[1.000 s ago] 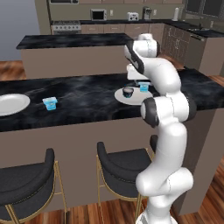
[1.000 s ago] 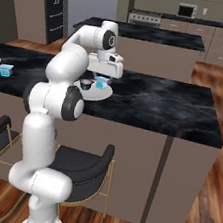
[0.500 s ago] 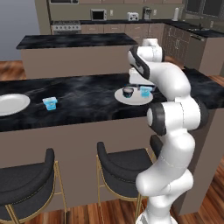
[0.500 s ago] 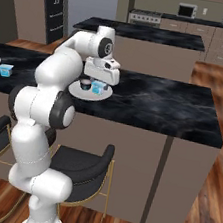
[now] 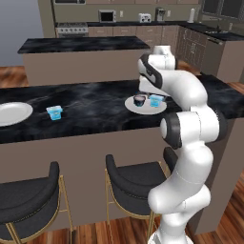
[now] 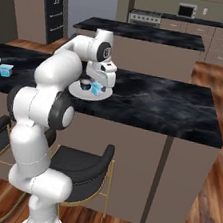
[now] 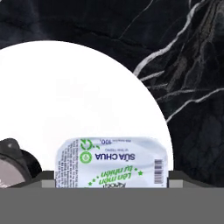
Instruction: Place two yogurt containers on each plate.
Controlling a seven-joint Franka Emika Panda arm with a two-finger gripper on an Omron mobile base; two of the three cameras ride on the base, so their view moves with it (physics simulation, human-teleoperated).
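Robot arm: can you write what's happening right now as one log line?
gripper: around light blue yogurt cup | near plate: dark cup plus blue cup | far plate: bare | spare blue cup: on counter

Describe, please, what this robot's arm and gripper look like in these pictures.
The arm is glossy white, built of rounded, bulbous segments with dark grey discs at the joints. The gripper is a boxy white hand with small dark markings. No cables show.

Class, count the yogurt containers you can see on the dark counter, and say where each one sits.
3. A dark cup and a light blue cup sit side by side on the near plate under the gripper. Another light blue cup stands alone on the counter. The arm may hide more.
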